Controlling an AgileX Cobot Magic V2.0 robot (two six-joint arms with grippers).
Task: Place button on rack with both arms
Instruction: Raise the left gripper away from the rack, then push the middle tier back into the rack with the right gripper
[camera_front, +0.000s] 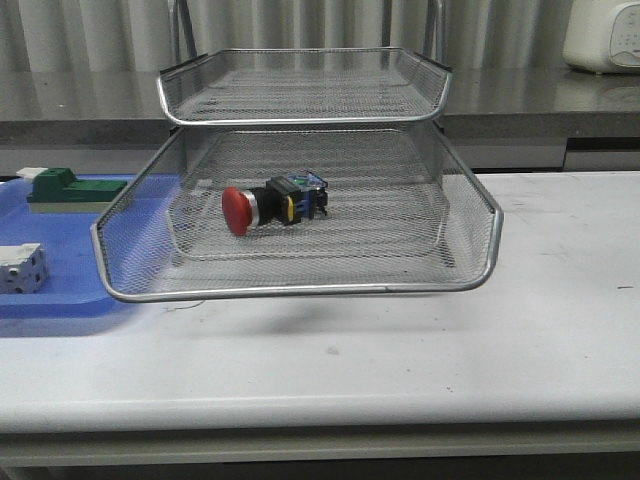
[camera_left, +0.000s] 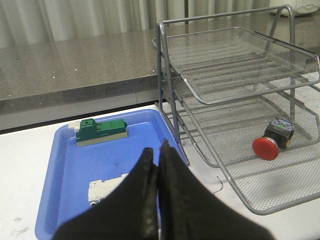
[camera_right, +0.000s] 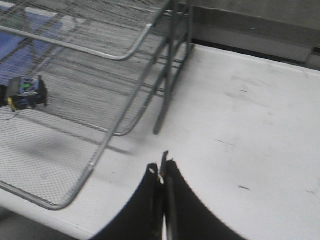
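Observation:
The button (camera_front: 272, 205), with its red mushroom head and black-blue body, lies on its side in the lower tier of the silver wire-mesh rack (camera_front: 300, 290). It also shows in the left wrist view (camera_left: 271, 142) and in the right wrist view (camera_right: 25, 93). My left gripper (camera_left: 156, 150) is shut and empty, above the blue tray and left of the rack (camera_left: 280, 207). My right gripper (camera_right: 161, 167) is shut and empty over the bare white table, right of the rack (camera_right: 100, 150). Neither arm shows in the front view.
A flat blue tray (camera_front: 60, 305) lies left of the rack, holding a green block (camera_front: 70, 188) and a white cube (camera_front: 22, 268); both also show in the left wrist view, the green block (camera_left: 102, 131) and the white piece (camera_left: 102, 190). A grey counter runs behind the table.

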